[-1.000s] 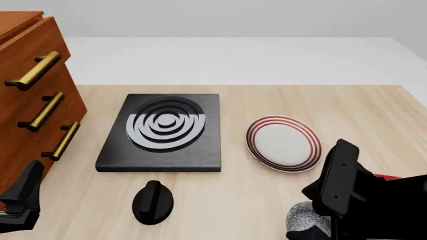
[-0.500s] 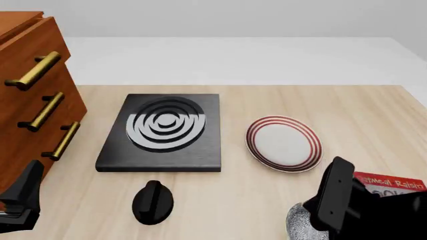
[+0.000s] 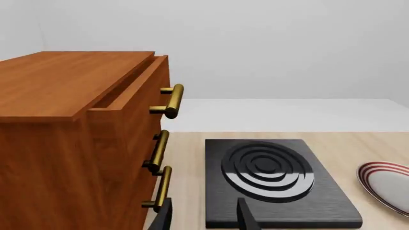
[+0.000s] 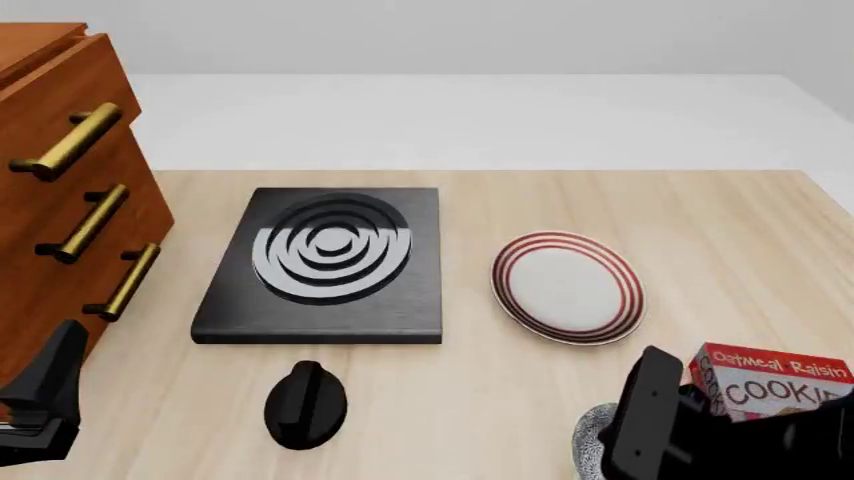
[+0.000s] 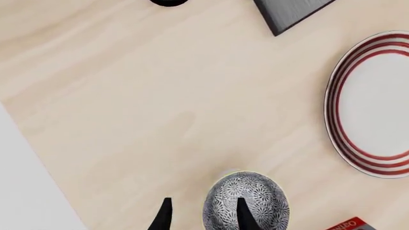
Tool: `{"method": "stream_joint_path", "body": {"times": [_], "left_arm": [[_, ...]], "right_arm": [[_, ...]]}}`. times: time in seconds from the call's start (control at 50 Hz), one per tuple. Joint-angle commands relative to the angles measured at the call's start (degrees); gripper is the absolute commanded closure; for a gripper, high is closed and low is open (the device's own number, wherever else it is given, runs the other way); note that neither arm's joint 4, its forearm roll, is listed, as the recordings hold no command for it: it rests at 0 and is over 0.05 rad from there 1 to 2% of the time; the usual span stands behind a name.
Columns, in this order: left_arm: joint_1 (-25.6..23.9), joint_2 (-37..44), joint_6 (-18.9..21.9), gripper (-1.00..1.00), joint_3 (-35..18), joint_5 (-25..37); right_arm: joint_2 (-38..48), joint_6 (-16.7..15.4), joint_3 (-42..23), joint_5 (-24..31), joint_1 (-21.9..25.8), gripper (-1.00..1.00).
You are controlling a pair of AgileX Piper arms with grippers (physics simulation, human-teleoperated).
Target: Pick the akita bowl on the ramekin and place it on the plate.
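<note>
The akita bowl (image 5: 250, 199), grey and speckled, sits near the table's front right; in the front view only its edge (image 4: 590, 440) shows beside my right arm (image 4: 657, 430). A thin pale sliver at the bowl's edge may be the ramekin (image 5: 225, 172); the rest is hidden under the bowl. My right gripper (image 5: 203, 218) is open, one finger over the bowl and the other outside its rim. The red-ringed plate (image 4: 567, 287) (image 5: 377, 103) lies beyond, empty. My left gripper (image 3: 204, 218) is open and holds nothing, low at the front left (image 4: 40, 400).
A black stove (image 4: 327, 262) with grey rings lies mid-table, with a black knob (image 4: 306, 403) in front of it. A wooden drawer cabinet (image 4: 67, 200) with brass handles stands at the left. A red cookie box (image 4: 774, 380) lies by the right arm.
My right arm has dropped lower and drawn back toward the table's front edge over the bowl, uncovering the cookie box. The left arm has not moved.
</note>
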Motion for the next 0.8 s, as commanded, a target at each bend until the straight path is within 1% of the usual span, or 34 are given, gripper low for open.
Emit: {"method": "stream_joint_path", "body": {"times": [0.02, 0.16, 0.2, 0.26, 0.28, 0.32, 0.38, 0.42, 0.44, 0.46, 0.54, 0.58, 0.6, 0.64, 0.72, 0.74, 0.8], "left_arm": [[0.00, 0.00, 0.00, -1.00, 0.00, 0.00], [0.00, 0.00, 0.00, -1.00, 0.00, 0.00], [0.00, 0.00, 0.00, -1.00, 0.00, 0.00], [0.00, 0.00, 0.00, -1.00, 0.00, 0.00], [0.00, 0.00, 0.00, -1.00, 0.00, 0.00], [0.00, 0.00, 0.00, -1.00, 0.00, 0.00], [0.00, 0.00, 0.00, -1.00, 0.00, 0.00], [0.00, 0.00, 0.00, -1.00, 0.00, 0.00], [0.00, 0.00, 0.00, -1.00, 0.00, 0.00], [0.00, 0.00, 0.00, -1.00, 0.00, 0.00], [0.00, 0.00, 0.00, -1.00, 0.00, 0.00], [0.00, 0.00, 0.00, -1.00, 0.00, 0.00], [0.00, 0.00, 0.00, -1.00, 0.00, 0.00], [0.00, 0.00, 0.00, -1.00, 0.00, 0.00], [0.00, 0.00, 0.00, -1.00, 0.00, 0.00], [0.00, 0.00, 0.00, -1.00, 0.00, 0.00], [0.00, 0.00, 0.00, -1.00, 0.00, 0.00]], "right_arm": [[1.12, 0.07, 1.69, -1.80, 0.15, -1.00], [2.13, 0.28, 3.18, -3.85, 0.13, -1.00], [2.44, 0.00, 3.64, -4.48, -0.12, -1.00], [2.50, -1.32, 4.07, -4.79, -1.23, -1.00], [2.66, -0.84, 3.79, -4.88, -1.00, -1.00], [2.99, -1.12, 3.97, -5.26, -1.06, -1.00], [3.91, -0.70, 4.23, -6.01, -0.52, -1.00], [4.13, -1.07, 4.32, -6.17, -0.90, -1.00], [3.97, -2.31, 4.89, -6.46, -2.11, -1.00], [4.05, -2.87, 5.23, -6.95, -2.67, -1.00], [6.41, -1.31, 5.77, -9.48, -1.10, -1.00], [7.45, 0.32, 5.71, -10.42, -0.11, -1.00], [7.24, 0.43, 5.62, -10.37, -0.43, -1.00], [7.29, -0.68, 5.67, -10.28, -1.11, -1.00], [6.97, -0.49, 5.18, -9.61, -0.83, -1.00], [7.32, 0.42, 5.24, -9.92, -0.22, -1.00], [7.82, 0.39, 5.94, -10.88, -0.13, -1.00]]}}
